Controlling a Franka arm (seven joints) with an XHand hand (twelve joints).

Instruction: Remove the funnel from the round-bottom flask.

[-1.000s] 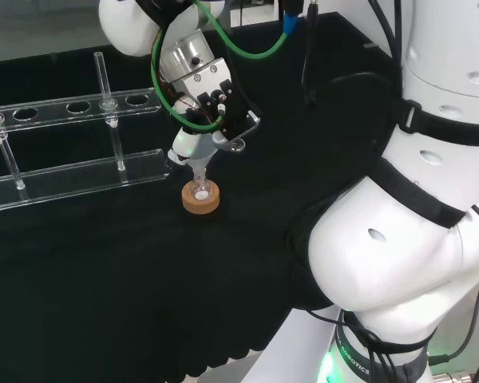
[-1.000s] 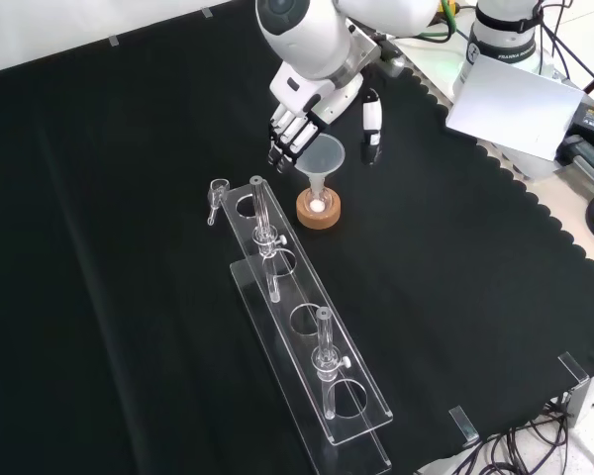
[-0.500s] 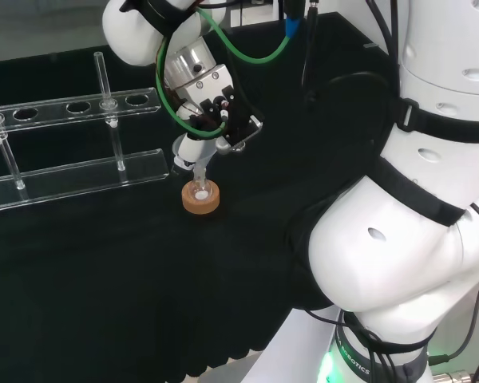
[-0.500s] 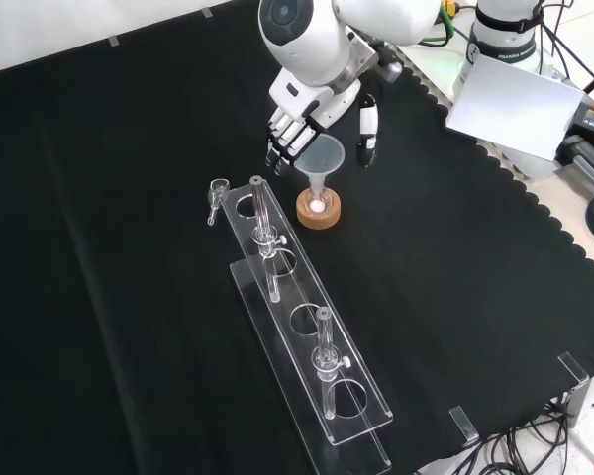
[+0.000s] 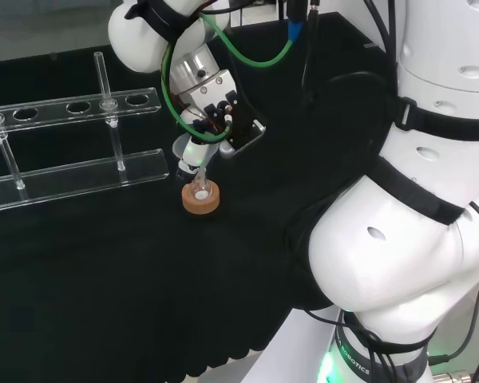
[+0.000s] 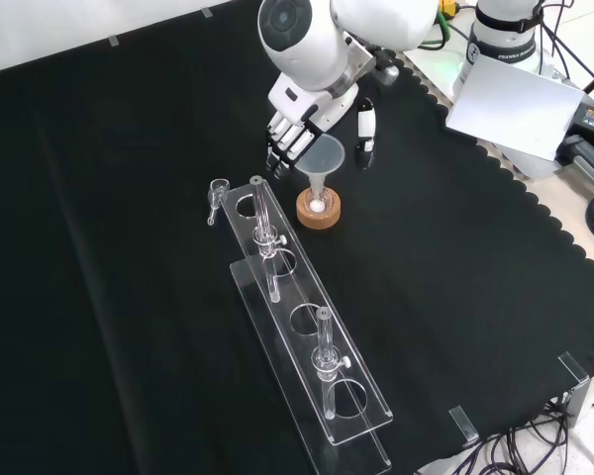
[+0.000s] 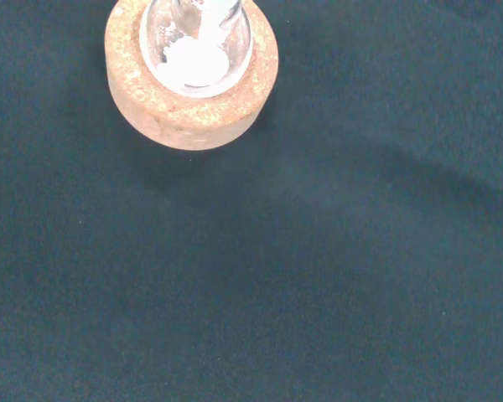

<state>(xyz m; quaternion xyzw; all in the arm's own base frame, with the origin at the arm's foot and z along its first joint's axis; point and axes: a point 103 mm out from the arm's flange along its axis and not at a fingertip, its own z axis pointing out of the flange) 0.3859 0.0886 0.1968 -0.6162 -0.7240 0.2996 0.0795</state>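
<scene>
A black cloth covers the bench [image 6: 109, 297]. In the front view, nearest the camera, a long clear rack [image 6: 307, 341] runs slantwise from near the cloth's near edge up toward its middle, with thin glass tubes [image 6: 324, 358] standing in some of its holes and a small glass piece [image 6: 217, 194] lying just off its far end. Just beyond the rack's far end, a cork ring [image 6: 319, 208] sits on the cloth, well in from every edge, and cradles a small round flask [image 7: 198, 46] with something white in its base, seen close up in the wrist view. A clear funnel [image 6: 322, 158] stands upright with its stem down in the flask's neck, so it is not yet removed. Farther back, the hand [image 6: 299, 127] comes down from the far edge over the funnel: its fingers [image 6: 283, 148] curl down at one side of the cone and its thumb [image 6: 366, 129] hangs at the other, spread with a gap between; it seems to hold nothing, though contact with the rim cannot be ruled out. The likely risks: closing off-centre could tip the funnel and lever the light flask off its ring, a slanted lift could drag the flask up by the stem, and a sideways swing could knock the rack's tubes close by.
</scene>
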